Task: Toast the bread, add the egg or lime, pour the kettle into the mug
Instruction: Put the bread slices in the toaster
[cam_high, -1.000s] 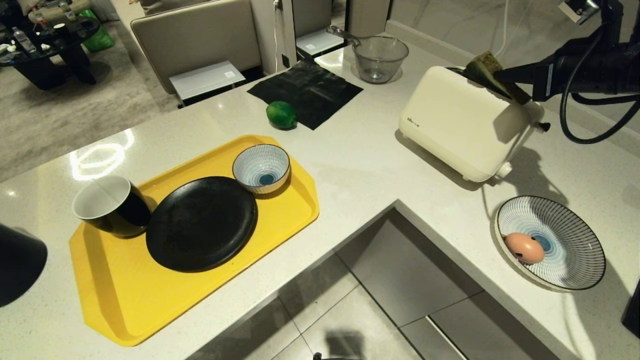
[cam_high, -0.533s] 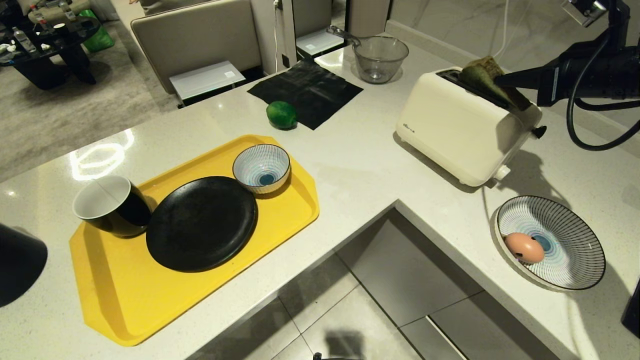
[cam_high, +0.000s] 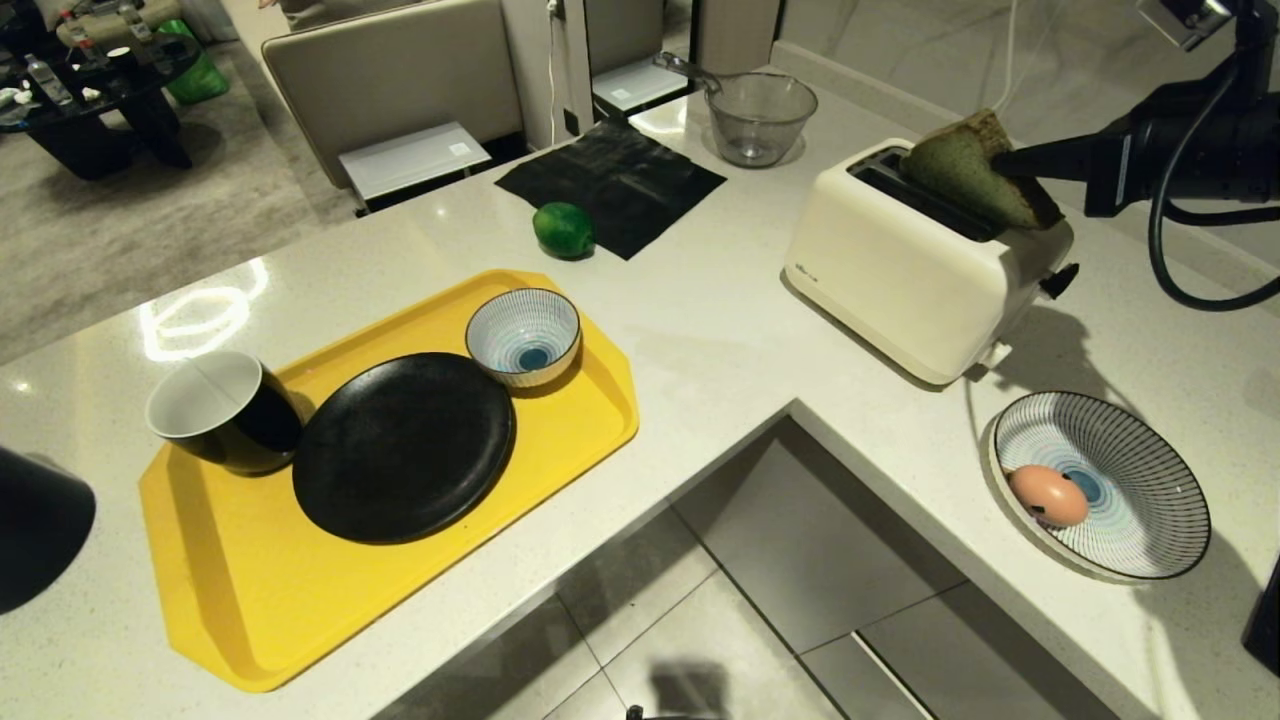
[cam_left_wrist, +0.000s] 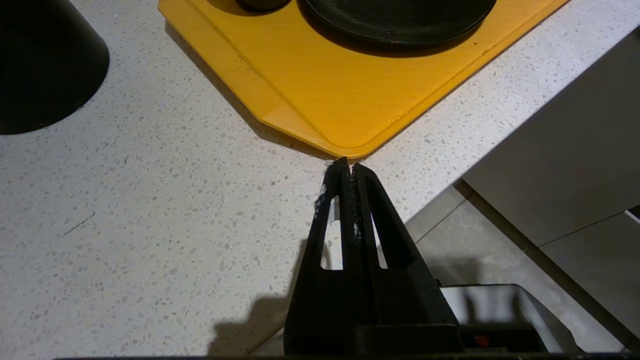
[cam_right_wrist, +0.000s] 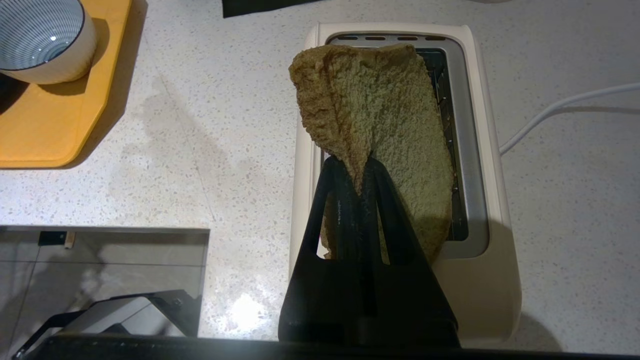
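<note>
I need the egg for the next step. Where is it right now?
In the head view the egg lies inside the large striped bowl on the counter's right side, in front of the white toaster.

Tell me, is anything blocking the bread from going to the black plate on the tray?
Nothing visible does. The right hand holds the bread over the toaster; the counter between toaster and black plate is bare.
</note>
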